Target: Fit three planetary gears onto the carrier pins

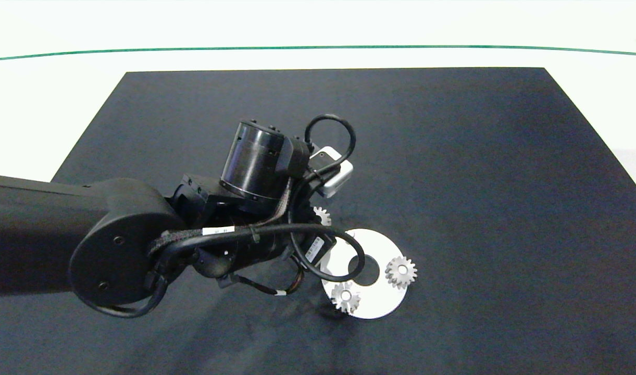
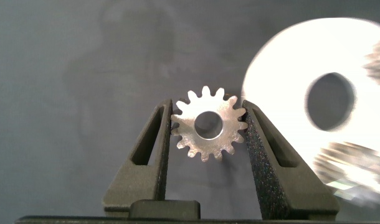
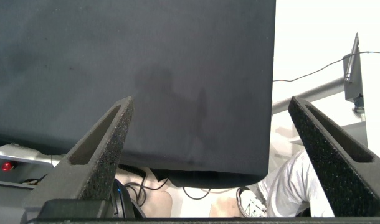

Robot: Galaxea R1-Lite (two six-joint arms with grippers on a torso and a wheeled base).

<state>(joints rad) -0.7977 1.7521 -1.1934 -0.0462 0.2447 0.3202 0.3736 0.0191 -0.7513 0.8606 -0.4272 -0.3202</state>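
Left arm reaches in from the frame's left, wrist bent down at centre. Left gripper (image 2: 207, 127) pinches a planetary gear (image 2: 209, 123) beside the white disc (image 1: 381, 304). Two gears (image 1: 401, 272) sit on the disc. Right gripper (image 3: 209, 155) spread wide, off the mat (image 1: 453, 156).

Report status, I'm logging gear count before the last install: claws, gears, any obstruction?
Left claw shut on third gear, beside white disc. Right claw open, off the mat. Two gears on the disc. Nothing seen blocking.
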